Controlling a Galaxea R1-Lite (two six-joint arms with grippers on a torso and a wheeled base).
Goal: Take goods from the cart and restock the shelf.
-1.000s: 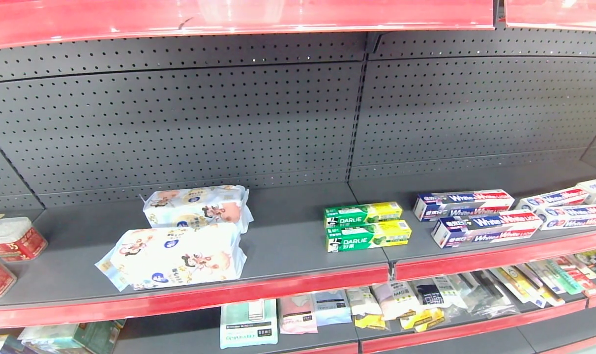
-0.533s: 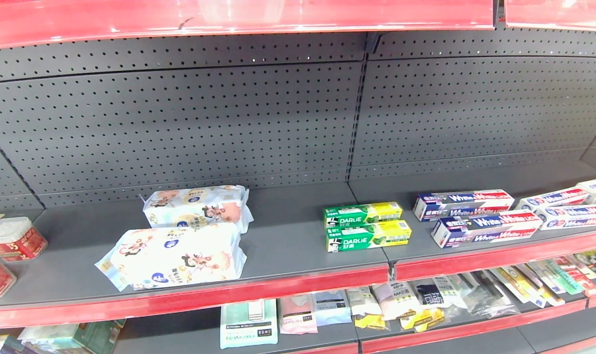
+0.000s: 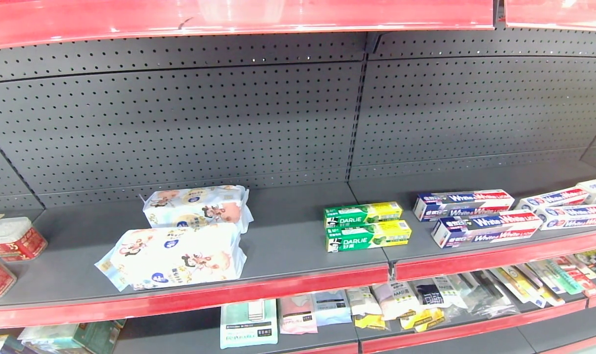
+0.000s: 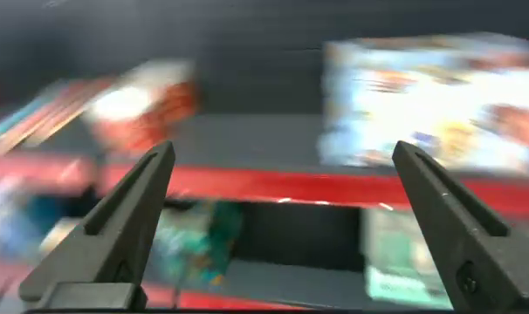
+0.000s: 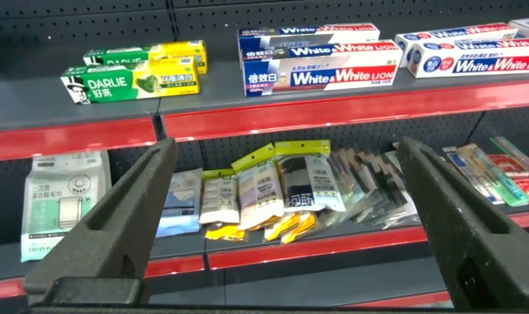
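The grey shelf [image 3: 288,246] with a red front strip carries two white tissue packs [image 3: 172,256], two green toothpaste boxes [image 3: 368,235] and several blue-and-white toothpaste boxes [image 3: 485,227]. My left gripper [image 4: 284,150] is open and holds nothing; it faces the shelf edge, with a tissue pack [image 4: 430,100] and a red jar [image 4: 142,109] beyond it. My right gripper [image 5: 288,144] is open with nothing between its fingers. It is in front of the shelf, below the green toothpaste boxes [image 5: 133,74] and the blue-and-white boxes [image 5: 321,65].
Red-labelled jars [image 3: 14,239] stand at the shelf's far left. The lower shelf [image 3: 465,329] holds several flat packets [image 3: 396,300], also seen past the right gripper [image 5: 273,187]. A perforated back panel [image 3: 229,123] and a red upper shelf [image 3: 229,17] bound the space.
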